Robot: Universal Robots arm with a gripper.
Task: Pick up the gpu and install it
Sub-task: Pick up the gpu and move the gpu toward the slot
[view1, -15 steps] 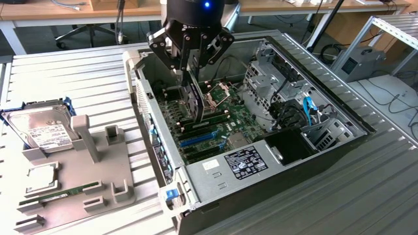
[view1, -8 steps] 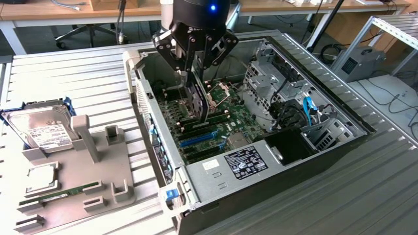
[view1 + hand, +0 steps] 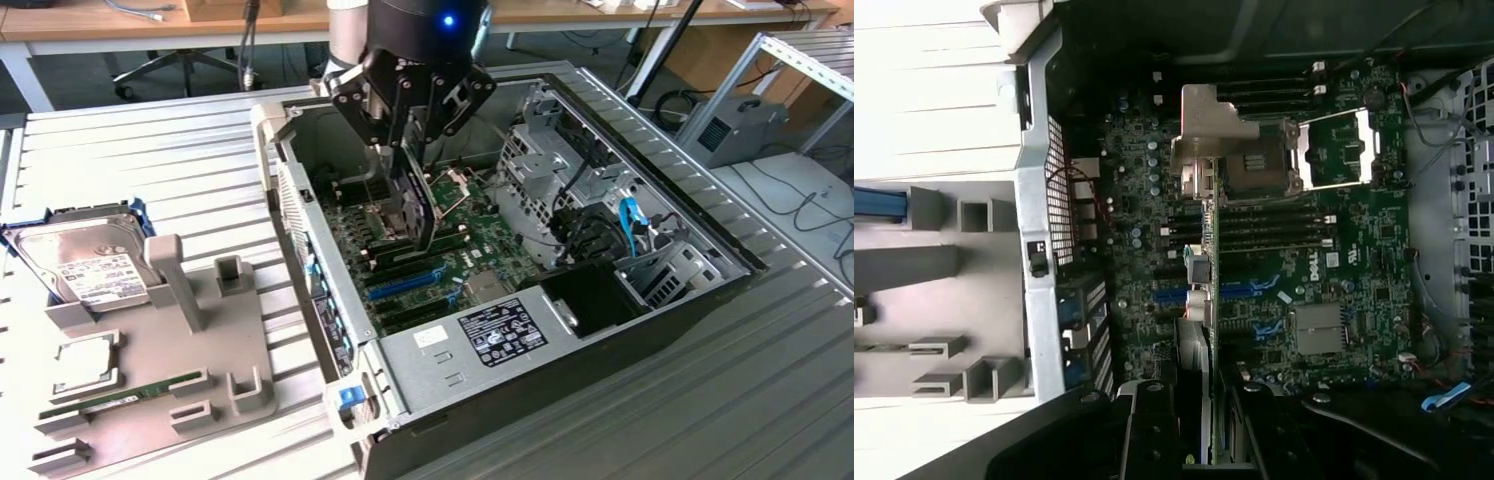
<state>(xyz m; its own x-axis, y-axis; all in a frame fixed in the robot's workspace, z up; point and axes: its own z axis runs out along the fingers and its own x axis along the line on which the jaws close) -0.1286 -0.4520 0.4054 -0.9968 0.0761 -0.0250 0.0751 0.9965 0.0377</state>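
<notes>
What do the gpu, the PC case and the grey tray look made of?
gpu: dark matte face, probably plastic over circuit board; silver end bracket looks bare metal.
PC case: dull grey sheet metal, folded edges, punched vents.
grey tray: matte, uniform grey, blocky posts; likely plastic.

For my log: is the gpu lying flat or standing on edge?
On edge: the hand holds the gpu upright above the motherboard.
</notes>
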